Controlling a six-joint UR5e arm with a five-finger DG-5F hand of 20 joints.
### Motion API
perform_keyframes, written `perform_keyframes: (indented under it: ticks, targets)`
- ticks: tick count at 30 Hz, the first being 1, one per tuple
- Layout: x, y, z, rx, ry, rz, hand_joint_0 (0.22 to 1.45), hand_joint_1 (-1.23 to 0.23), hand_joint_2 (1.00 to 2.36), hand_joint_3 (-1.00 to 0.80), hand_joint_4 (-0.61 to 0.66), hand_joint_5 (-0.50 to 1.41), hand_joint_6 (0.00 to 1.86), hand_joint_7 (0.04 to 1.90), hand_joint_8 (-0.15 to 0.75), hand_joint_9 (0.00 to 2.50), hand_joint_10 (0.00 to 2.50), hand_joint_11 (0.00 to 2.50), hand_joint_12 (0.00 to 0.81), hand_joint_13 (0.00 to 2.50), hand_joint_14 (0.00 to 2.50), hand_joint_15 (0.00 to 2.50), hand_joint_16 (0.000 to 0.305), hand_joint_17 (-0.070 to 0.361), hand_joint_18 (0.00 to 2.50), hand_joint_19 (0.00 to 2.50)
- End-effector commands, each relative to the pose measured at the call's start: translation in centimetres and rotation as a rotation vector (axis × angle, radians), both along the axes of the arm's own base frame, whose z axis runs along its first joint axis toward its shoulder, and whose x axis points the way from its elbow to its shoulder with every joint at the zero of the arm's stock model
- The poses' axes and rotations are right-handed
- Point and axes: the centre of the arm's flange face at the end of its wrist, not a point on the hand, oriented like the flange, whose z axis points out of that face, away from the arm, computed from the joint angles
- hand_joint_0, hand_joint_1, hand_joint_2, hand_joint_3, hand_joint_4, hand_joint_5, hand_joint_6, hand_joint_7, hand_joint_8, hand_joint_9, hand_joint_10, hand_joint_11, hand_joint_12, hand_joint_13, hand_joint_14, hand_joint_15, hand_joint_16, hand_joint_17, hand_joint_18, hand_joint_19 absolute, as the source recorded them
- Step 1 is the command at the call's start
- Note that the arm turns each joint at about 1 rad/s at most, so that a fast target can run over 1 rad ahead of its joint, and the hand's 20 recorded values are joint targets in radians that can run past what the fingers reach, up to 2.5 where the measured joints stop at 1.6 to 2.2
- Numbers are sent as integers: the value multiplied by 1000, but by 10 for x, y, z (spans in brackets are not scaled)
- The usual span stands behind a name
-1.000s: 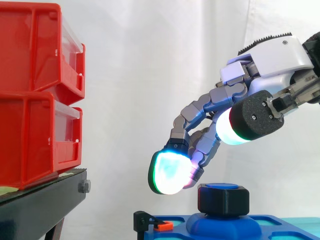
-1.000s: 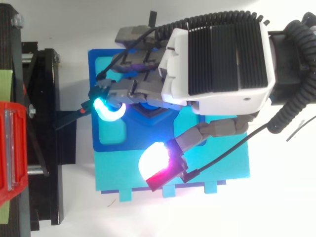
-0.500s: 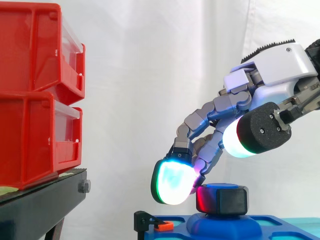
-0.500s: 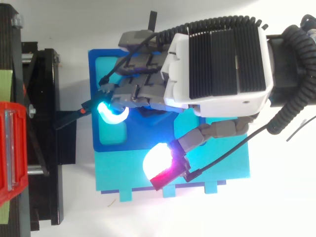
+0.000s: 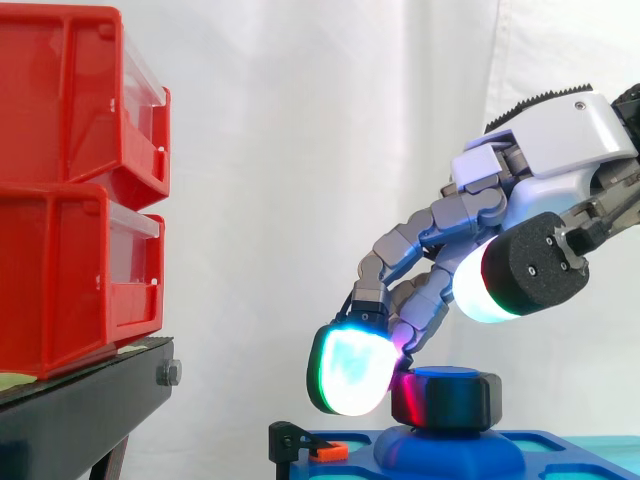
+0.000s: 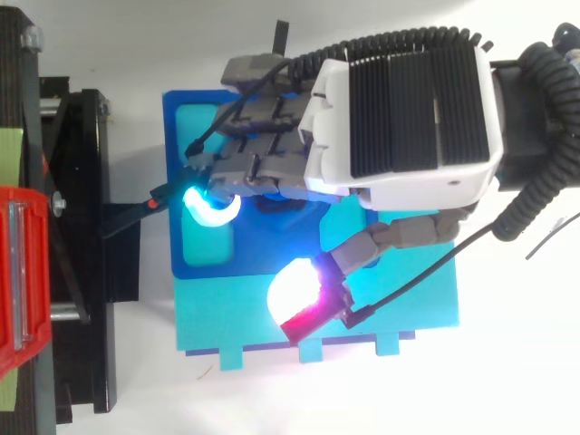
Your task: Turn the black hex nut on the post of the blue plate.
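Observation:
The black hex nut (image 5: 447, 399) sits on the raised post of the blue plate (image 5: 450, 452), low in the side view. My hand (image 5: 560, 140) reaches in from the right and hangs over it, fingers bent downward. One glowing cyan-green fingertip (image 5: 350, 370) is down beside the nut's left face, and a magenta-lit one behind it touches or nearly touches the nut's upper left edge. The thumb pad (image 5: 500, 285) stays raised above and to the right, off the nut. From above, the hand (image 6: 408, 118) covers most of the nut and the middle of the blue plate (image 6: 195, 118).
Two stacked red bins (image 5: 70, 190) stand on a black stand (image 5: 80, 410) at the left. A small black clip with an orange piece (image 5: 300, 445) sits at the plate's left edge. The blue plate rests on a teal base (image 6: 362, 317).
The hand has lowered and shifted slightly right. Its leading fingertips sank a little lower beside the nut's left face, and a red glow now falls on the nut.

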Motion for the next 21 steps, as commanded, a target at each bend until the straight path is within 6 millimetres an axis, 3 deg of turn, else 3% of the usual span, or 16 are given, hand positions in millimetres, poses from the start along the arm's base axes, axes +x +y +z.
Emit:
perform_keyframes:
  ticks: [1, 9, 21]
  targets:
    - [-2, -5, -1, -7, 10, 4, 517, -408, 1000, -500, 287, -158, 502, 749, 331, 676, 0, 0, 411, 444, 0, 31, 54, 121, 190, 154]
    - [-4, -12, -1, -12, 16, 3, 518, -407, 1000, -500, 291, -157, 502, 753, 331, 678, 0, 0, 411, 446, 1, 32, 54, 121, 192, 151]
    - [-8, -38, -1, -23, 8, 7, 519, -407, 1000, -500, 289, -157, 502, 753, 333, 679, 0, 0, 410, 448, 0, 29, 54, 121, 196, 155]
